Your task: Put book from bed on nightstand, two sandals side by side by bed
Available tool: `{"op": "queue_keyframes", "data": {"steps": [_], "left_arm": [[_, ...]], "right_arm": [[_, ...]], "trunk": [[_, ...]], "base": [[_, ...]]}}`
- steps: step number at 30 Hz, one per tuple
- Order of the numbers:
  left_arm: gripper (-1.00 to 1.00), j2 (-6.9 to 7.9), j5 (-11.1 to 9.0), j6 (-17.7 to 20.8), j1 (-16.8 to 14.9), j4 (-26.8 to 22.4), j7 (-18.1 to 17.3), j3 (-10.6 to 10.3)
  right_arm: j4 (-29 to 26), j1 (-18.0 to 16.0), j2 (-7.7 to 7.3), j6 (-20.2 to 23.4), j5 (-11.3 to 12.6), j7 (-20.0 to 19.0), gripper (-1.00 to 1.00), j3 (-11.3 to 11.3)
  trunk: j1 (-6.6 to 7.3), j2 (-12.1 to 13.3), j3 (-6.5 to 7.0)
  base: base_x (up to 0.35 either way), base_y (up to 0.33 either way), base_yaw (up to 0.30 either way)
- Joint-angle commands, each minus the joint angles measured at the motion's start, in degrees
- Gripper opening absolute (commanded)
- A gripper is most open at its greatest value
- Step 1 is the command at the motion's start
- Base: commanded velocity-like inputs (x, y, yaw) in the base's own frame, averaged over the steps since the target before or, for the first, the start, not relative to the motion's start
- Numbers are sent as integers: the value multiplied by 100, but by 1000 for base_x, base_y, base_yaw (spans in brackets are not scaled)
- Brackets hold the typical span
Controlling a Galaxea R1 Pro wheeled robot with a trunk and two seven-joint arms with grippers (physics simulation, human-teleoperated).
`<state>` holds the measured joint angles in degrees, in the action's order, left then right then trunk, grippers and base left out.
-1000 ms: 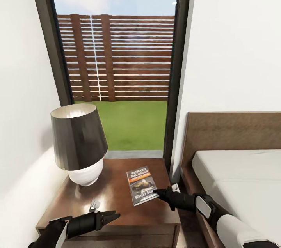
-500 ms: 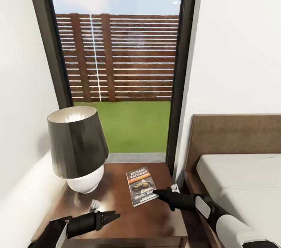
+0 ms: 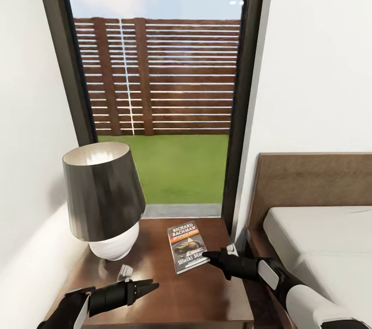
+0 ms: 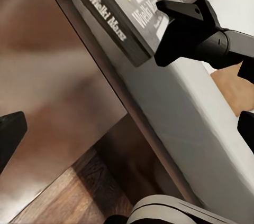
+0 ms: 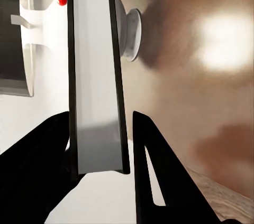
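1. Two claws in the head view. The right claw point(image 3: 208, 255) is clamped on the book point(image 3: 187, 247) at its near right corner; the right wrist view shows the book point(image 5: 95, 76) edge-on between both fingers point(image 5: 151, 166). The left claw point(image 3: 151, 286) hangs over the near-left part of the nightstand point(image 3: 217, 293), holding nothing, fingers wide open.
2. The book sits on or just above the nightstand's glossy top, right of the lamp point(image 3: 103, 197), near the edge that faces the bed point(image 3: 315, 230). Real contact with the top cannot be told from these views.
3. Risk: if the book is not flat on the top at release, it could drop and skid on the glossy wood. The bed-side edge is close, so it might go down the gap between nightstand and bed.
4. Risk: a fast pull-back with the fingers only part open would likely drag the thin paperback along, toward that same edge.
5. Risk: any forward move of the left arm may hit the lamp base.
6. Text on the cover: "RICHARD BACHMAN" in white, an orange band beneath too small to read, then "Wielki Ma…" cut off by the claw.
7. The left wrist view shows the spine point(image 4: 108, 20): "Wielki Marsz", with "KING)" before it.
8. Sandals are not yet dealt with.
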<state>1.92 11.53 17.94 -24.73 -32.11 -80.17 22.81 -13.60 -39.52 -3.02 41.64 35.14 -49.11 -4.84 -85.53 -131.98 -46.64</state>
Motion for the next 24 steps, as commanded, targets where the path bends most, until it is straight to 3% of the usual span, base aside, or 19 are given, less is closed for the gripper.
{"op": "queue_keyframes", "data": {"steps": [1, 14, 24], "left_arm": [[100, -7, 60, 60, -6, -6, -42, 40], [100, -15, 60, 60, -6, -6, -36, 32], [100, -16, 68, 60, -6, -6, -33, 25]], "right_arm": [[2, -3, -6, 47, 61, -4, -100, -48], [-2, -4, -6, 317, 65, -11, -100, -50], [-2, -3, -6, 318, 63, -11, -100, -56]], "trunk": [[1, -3, -6], [1, -3, -6], [-219, -404, -186]], "base": [[0, 0, 0], [0, 0, 0], [0, 0, 0]]}}
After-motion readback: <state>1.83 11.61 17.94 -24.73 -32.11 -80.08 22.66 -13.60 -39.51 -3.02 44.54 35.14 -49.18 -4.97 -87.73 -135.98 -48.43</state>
